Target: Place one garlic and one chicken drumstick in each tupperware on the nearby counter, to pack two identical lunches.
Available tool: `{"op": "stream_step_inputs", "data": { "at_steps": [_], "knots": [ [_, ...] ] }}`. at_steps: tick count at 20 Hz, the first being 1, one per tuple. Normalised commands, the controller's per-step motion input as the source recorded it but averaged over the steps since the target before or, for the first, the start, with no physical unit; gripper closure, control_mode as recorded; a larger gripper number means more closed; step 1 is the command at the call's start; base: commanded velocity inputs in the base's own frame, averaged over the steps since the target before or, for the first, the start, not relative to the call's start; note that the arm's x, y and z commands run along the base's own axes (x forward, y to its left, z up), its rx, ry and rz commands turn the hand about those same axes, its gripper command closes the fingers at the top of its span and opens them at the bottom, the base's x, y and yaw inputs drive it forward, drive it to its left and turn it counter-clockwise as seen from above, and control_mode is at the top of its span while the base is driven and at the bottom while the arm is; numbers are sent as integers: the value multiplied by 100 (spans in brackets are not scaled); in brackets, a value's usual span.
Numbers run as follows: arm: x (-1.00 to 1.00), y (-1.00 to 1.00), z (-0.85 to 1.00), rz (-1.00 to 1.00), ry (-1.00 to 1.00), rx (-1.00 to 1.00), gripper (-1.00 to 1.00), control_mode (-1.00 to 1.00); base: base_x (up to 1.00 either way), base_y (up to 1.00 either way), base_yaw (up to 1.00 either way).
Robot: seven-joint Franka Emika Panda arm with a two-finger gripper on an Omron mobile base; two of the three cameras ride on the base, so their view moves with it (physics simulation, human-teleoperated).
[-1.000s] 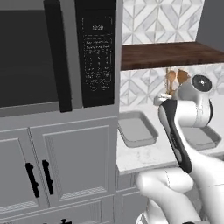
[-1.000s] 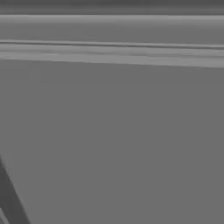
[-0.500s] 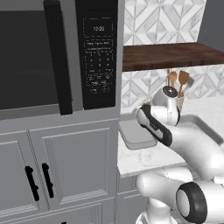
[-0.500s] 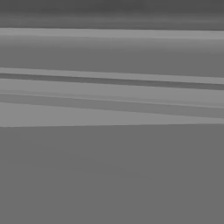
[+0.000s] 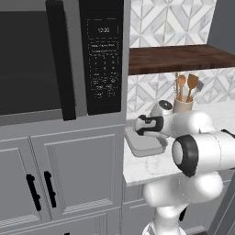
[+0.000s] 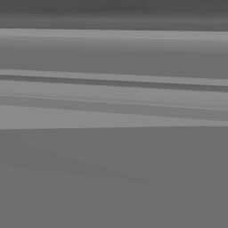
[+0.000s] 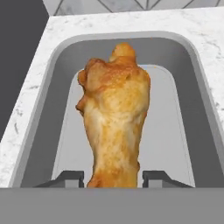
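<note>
A golden-brown chicken drumstick hangs by its narrow end between my fingertips, fat end pointing away from the hand. My gripper is shut on it, right above a shallow grey tupperware that stands on the white marble counter. In the left base view the hand hovers over this tupperware at the counter's left end. The tray floor under the drumstick looks bare. The garlic is out of view.
A tall dark microwave front and grey cabinet doors border the counter on the left. A beige utensil cup with wooden tools stands behind the arm, under a dark wooden shelf. A patterned tile wall backs the counter.
The arm has swung down and to the left, from near the utensil cup to over the grey tupperware. The gripper has stayed shut.
</note>
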Motion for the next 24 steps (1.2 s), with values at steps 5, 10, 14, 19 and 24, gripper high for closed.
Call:
{"op": "stream_step_inputs", "data": {
  "at_steps": [5, 10, 14, 19, 24],
  "knots": [
    [3, -2, 39, 1, 1, 0, -100, -100, 0, 0, 0],
    [-63, 0, 100, -1, -11, 0, -100, -100, 0, 0, 0],
    [-100, -11, 100, -9, -10, 0, -100, -100, 0, 0, 0],
    [-100, -10, 100, -17, 2, 7, -100, -100, 0, 0, 0],
    [-60, -3, 19, -7, -2, 1, -100, 100, -40, 0, 0]
  ]
}}
